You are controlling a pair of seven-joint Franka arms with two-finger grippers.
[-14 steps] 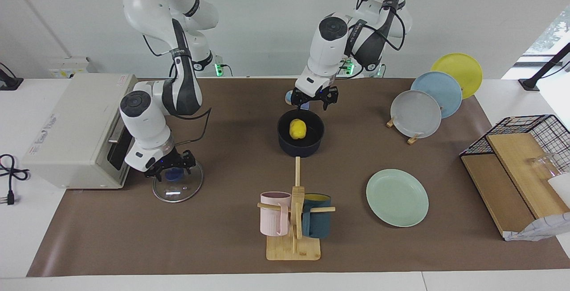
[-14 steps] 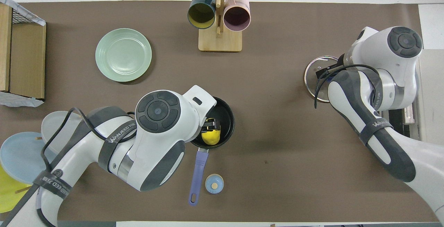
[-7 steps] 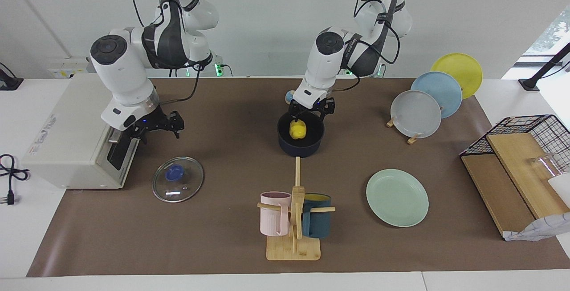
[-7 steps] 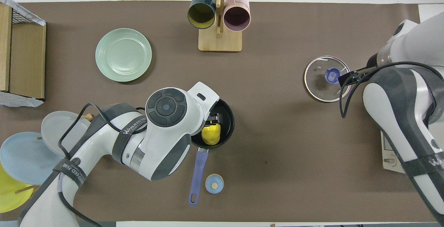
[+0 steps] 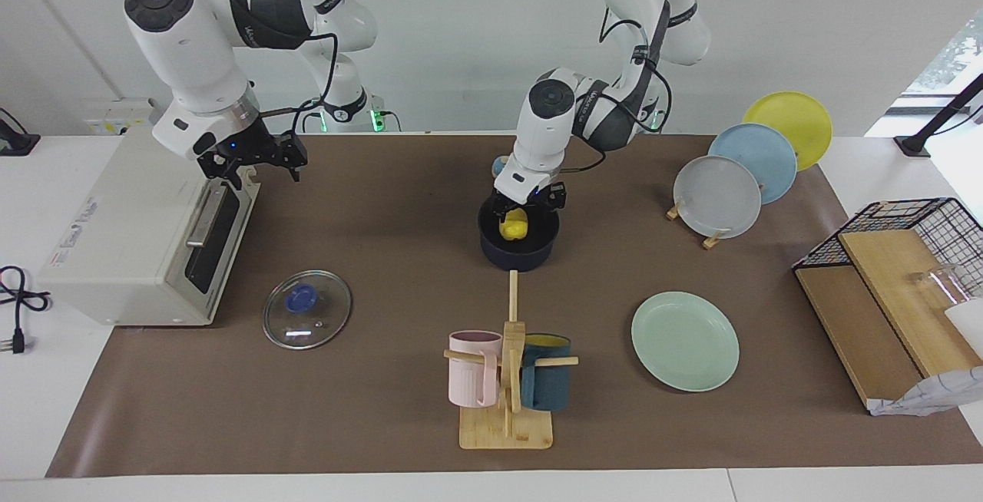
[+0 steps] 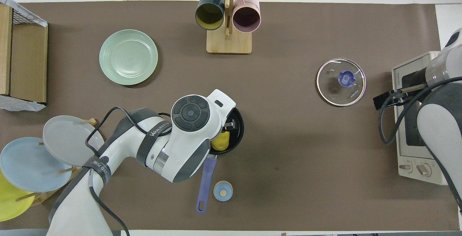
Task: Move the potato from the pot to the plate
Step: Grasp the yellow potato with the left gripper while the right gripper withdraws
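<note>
1. Coming down at the rim of the small dark navy saucepan with the long blue handle, at mid-table: left gripper, fingers spread above the small bright yellow lumpy toy potato (no squeeze yet).
2. Step in hand: the grasp. Next, judged from this: close on the potato, lift clear of the rim.
3. Then across to the round pale mint-green plate, toward the left arm's end, well apart.
4. Over the white toaster oven: right gripper, spread and empty, still moving.

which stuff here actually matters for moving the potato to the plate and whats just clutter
In the job:
- small yellow toy potato
- dark navy saucepan
- pale mint-green plate
- left gripper, open over the potato

Lying about:
- glass lid
- wooden mug rack
- white toaster oven
</note>
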